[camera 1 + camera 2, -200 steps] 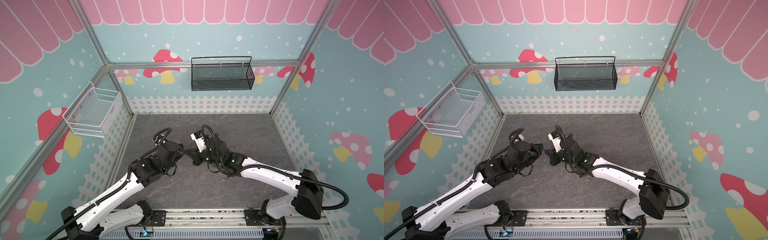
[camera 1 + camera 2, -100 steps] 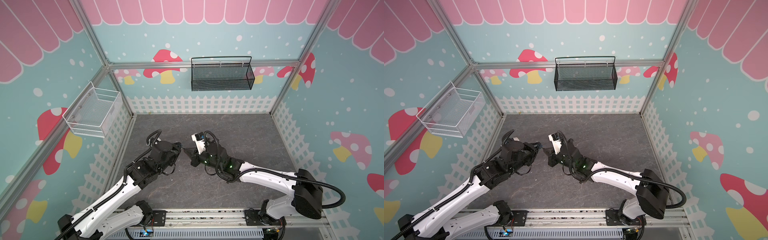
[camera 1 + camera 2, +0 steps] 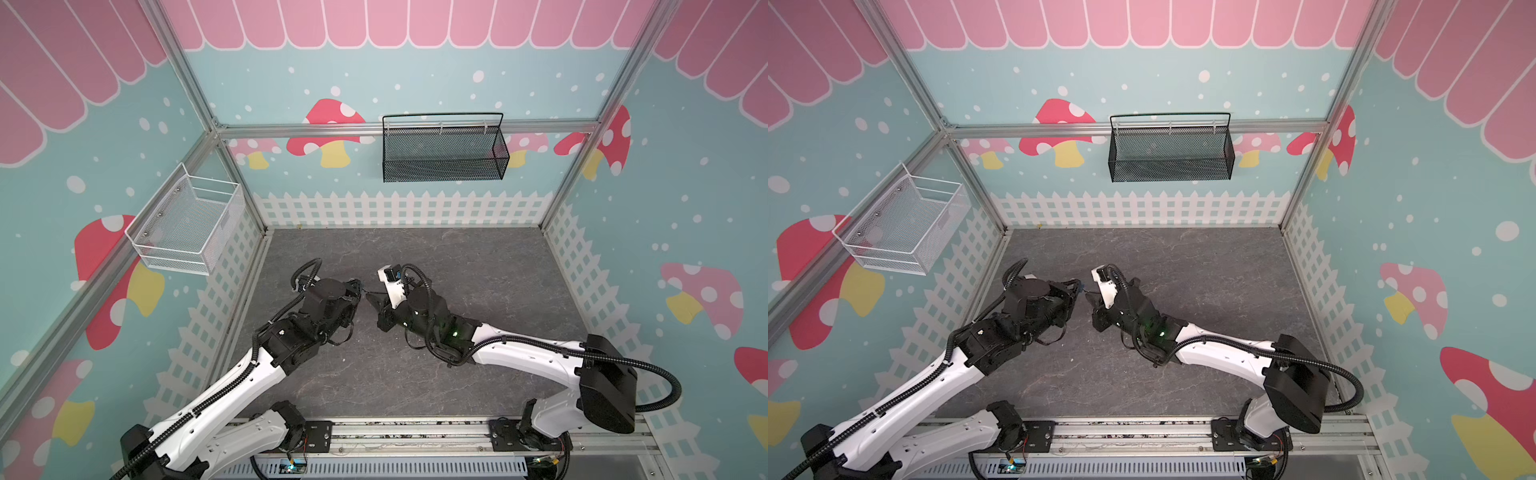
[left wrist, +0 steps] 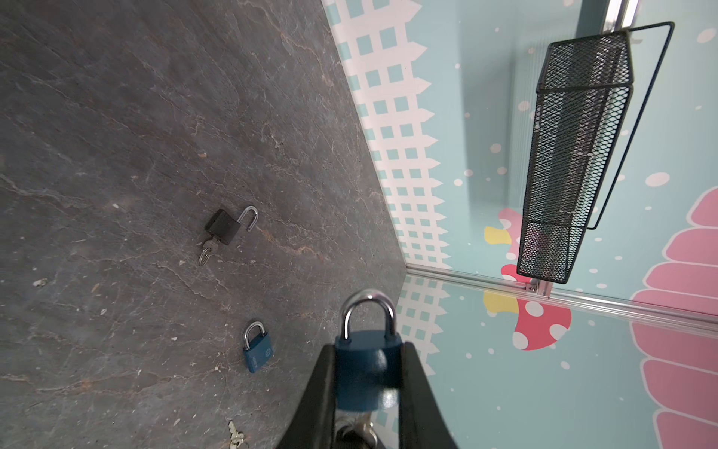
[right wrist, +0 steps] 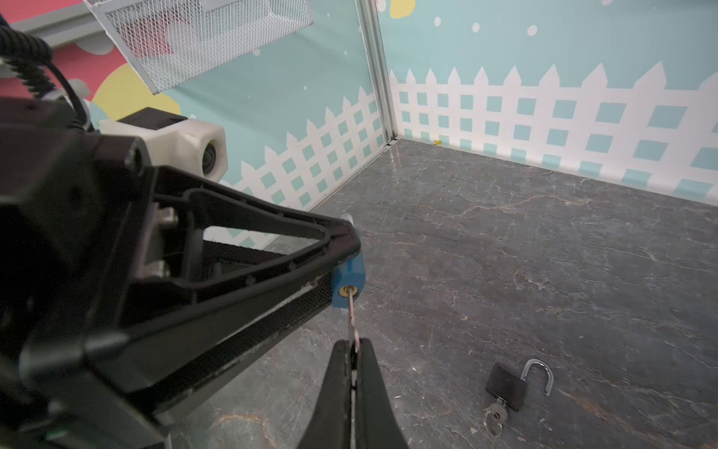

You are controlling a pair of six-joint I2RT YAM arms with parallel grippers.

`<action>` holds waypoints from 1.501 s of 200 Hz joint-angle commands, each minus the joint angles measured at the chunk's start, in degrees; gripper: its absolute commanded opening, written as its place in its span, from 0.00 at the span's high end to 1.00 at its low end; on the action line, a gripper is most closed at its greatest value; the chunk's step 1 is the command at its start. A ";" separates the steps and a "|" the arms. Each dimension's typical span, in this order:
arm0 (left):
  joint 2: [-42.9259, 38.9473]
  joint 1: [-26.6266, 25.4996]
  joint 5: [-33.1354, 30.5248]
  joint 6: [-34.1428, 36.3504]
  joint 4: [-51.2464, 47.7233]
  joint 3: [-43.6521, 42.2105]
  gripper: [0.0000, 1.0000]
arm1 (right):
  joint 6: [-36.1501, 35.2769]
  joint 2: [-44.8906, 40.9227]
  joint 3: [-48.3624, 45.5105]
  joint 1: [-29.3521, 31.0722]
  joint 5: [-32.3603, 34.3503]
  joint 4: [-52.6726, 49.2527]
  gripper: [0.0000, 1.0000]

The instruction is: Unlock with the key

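Observation:
My left gripper [image 4: 367, 350] is shut on a blue padlock [image 4: 367, 369] whose silver shackle is closed. In the right wrist view this padlock [image 5: 349, 278] shows its brass keyhole end past the left fingers [image 5: 272, 248]. My right gripper [image 5: 353, 344] is shut on a thin key [image 5: 352, 317]; the key's tip sits at the keyhole and most of the blade is outside. In both top views the left gripper [image 3: 358, 291] [image 3: 1077, 287] and right gripper [image 3: 372, 297] [image 3: 1091, 297] meet tip to tip above the middle of the floor.
On the grey floor lie a second blue padlock [image 4: 257, 348], a black padlock [image 4: 223, 227] [image 5: 505, 385] with open shackle and key in it, and a loose key [image 4: 235, 435]. A black mesh basket [image 3: 442, 149] hangs on the back wall, a white one [image 3: 187, 226] on the left wall.
Both grippers have drifted together a little toward the back wall. Their holds on the padlock and the key are unchanged.

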 commanded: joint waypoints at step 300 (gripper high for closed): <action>-3.08 5.31 8.46 4.53 2.40 -0.53 1.00 | 4.23 -3.10 10.67 -1.72 -4.50 -20.85 1.00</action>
